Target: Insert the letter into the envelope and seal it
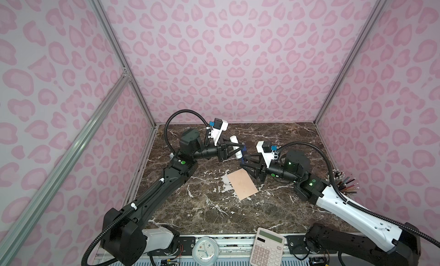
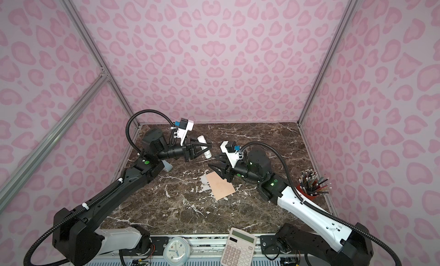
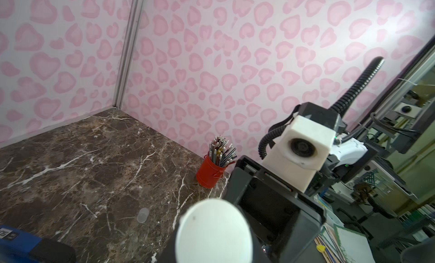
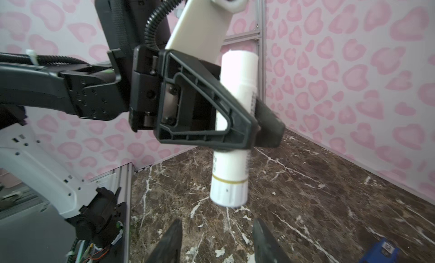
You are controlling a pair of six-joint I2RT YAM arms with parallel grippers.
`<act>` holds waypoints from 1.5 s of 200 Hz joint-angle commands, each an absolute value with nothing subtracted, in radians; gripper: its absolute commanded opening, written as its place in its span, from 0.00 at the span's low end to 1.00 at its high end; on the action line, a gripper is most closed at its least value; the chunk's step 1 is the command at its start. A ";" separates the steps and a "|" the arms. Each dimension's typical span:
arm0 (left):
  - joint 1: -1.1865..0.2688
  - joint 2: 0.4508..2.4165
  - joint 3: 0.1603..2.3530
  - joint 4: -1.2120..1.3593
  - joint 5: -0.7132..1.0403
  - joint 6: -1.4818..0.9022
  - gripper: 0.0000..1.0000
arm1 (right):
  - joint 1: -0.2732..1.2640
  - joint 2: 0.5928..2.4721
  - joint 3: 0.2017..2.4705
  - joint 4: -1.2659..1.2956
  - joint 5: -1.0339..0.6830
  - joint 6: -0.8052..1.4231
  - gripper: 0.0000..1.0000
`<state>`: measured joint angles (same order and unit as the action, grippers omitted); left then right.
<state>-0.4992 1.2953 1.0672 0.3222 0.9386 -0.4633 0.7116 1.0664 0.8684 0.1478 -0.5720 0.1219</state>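
The peach envelope (image 1: 242,185) (image 2: 220,186) lies flat on the marble table (image 1: 214,212), showing as a plain rectangle. The letter is hidden from every view. Behind the envelope, my left gripper (image 1: 238,148) (image 2: 204,147) is shut on a white glue stick (image 1: 237,147) (image 4: 229,186) and holds it off the table. The stick's round end (image 3: 213,231) fills the bottom of the left wrist view. My right gripper (image 1: 243,162) (image 2: 212,160) (image 4: 217,224) is open just short of the stick's lower end, with nothing between its fingers.
A red cup of pencils (image 1: 342,181) (image 3: 209,174) stands at the right edge. A small blue object (image 4: 379,250) and a clear cap (image 3: 143,214) lie on the table near the grippers. A calculator (image 1: 267,247) and a clock (image 1: 204,249) sit at the front rail.
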 commanded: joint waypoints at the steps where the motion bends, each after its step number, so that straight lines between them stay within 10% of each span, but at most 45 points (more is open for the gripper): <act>1: -0.497 1.292 1.061 0.396 1.022 -0.491 0.04 | 0.700 1.079 0.876 0.216 -0.706 0.159 0.50; 239: -0.514 1.320 1.071 0.417 1.080 -0.511 0.04 | 0.678 1.143 0.894 0.243 -0.703 0.207 0.24; 300: -0.526 1.286 1.072 0.254 0.851 -0.340 0.04 | 0.705 1.133 0.896 0.249 -0.566 0.233 0.21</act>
<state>-0.5175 1.3075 1.0653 0.3302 0.9894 -0.4507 0.6872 1.1423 0.8936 0.2039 -0.6613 0.2169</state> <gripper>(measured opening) 0.281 0.244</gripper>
